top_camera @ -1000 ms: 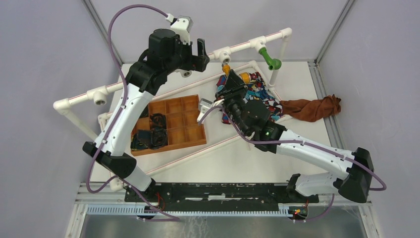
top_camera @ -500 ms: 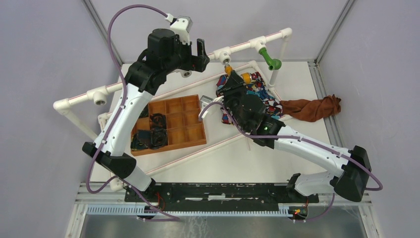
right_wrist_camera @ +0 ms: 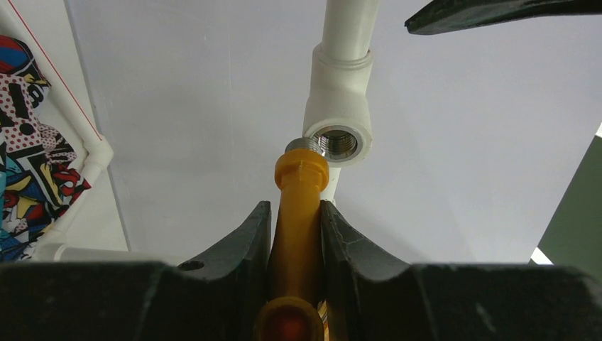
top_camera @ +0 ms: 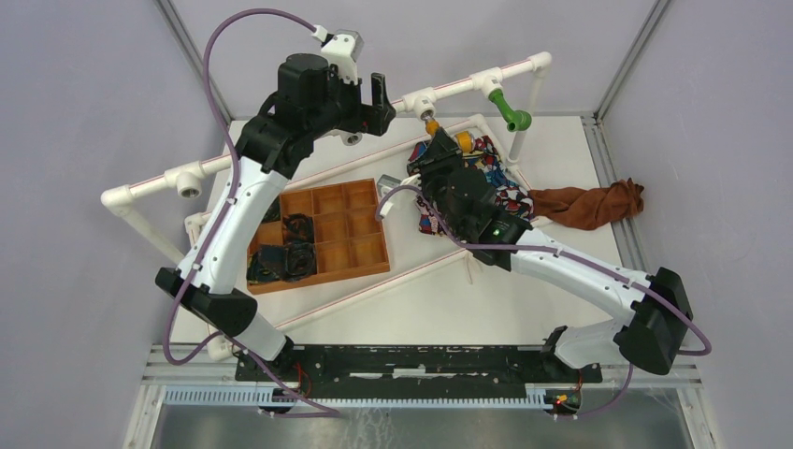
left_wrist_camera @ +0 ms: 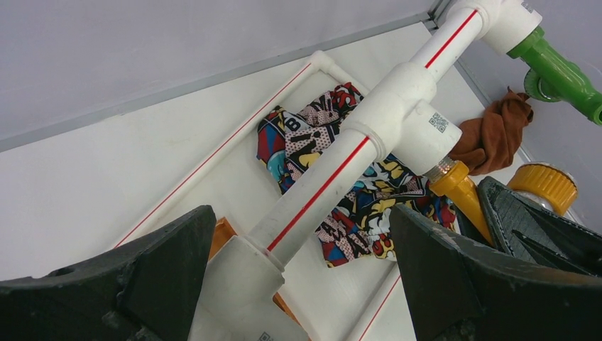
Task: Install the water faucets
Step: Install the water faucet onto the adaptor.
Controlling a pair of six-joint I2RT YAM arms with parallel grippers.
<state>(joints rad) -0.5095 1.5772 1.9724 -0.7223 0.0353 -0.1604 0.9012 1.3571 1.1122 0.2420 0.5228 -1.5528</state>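
Right fingers are clamped on the neck of the orange-yellow faucet, one black pad against each side. Left fingers stand wide apart, one on either side of the pipe rail, gripping nothing.

The white bench carries a frame of white pipe. Its raised rail, marked with a red stripe, runs from the left edge toward the far right corner. A wooden compartment tray lies left of the bench's middle, with dark items in its left cells. A comic-print cloth lies right of the middle beneath the right arm. A brown cloth lies by the right edge.

The green faucet sits in the fitting near the rail's far right end, its bright body angled out and down.

The orange-yellow faucet is held in the air near the far edge, pointing up at the middle T-fitting. It has a collar below a short metal thread, and a ribbed yellow knob behind the fingers. The metal tip meets the rim of the fitting's metal-threaded mouth, off to one side and not screwed in.
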